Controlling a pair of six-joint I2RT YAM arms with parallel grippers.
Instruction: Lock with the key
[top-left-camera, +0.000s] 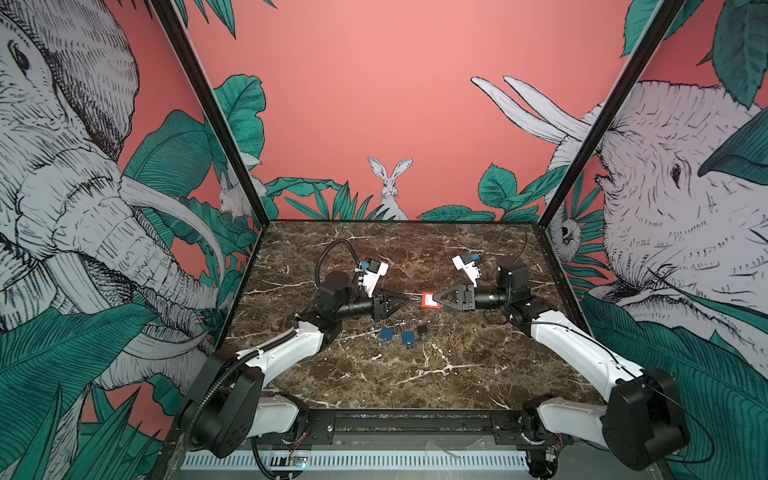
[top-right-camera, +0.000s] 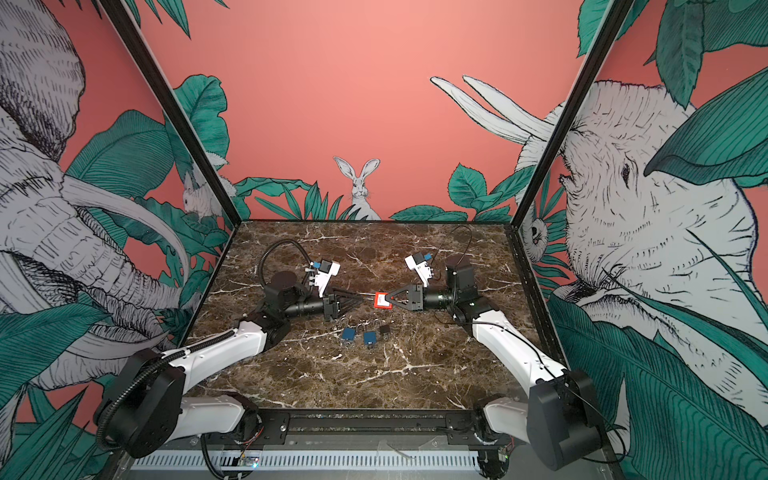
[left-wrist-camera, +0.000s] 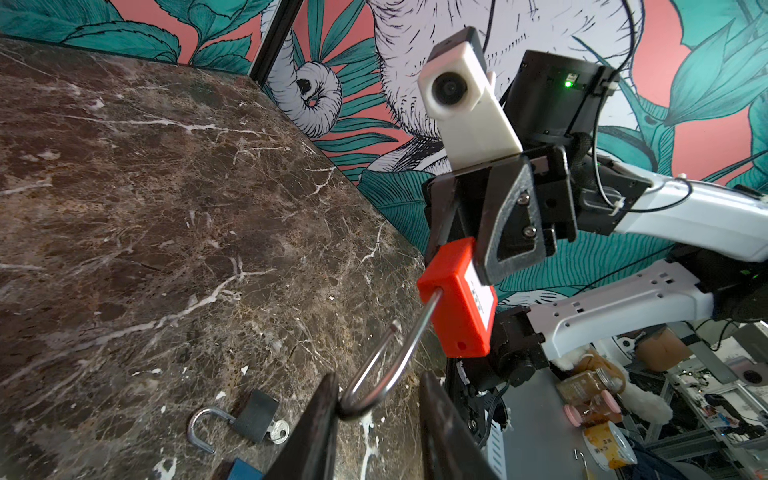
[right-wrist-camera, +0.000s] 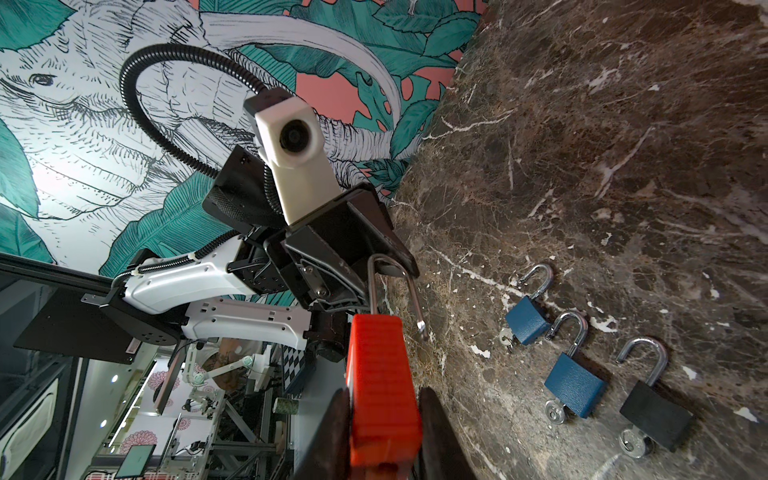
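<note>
Horizontally, right gripper (top-left-camera: 437, 300) clamps red padlock (top-left-camera: 429, 301); left gripper (top-left-camera: 409, 298), part-open, straddles its shackle (left-wrist-camera: 419, 332).

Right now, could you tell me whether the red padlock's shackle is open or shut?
Open: on the red padlock, the shackle has one leg out of the body, tip hanging free.

Jungle-mural walls (top-left-camera: 374, 83) enclose a marble tabletop (top-left-camera: 415, 365).

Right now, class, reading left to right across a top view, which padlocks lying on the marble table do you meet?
first blue padlock → second blue padlock → black padlock
</note>
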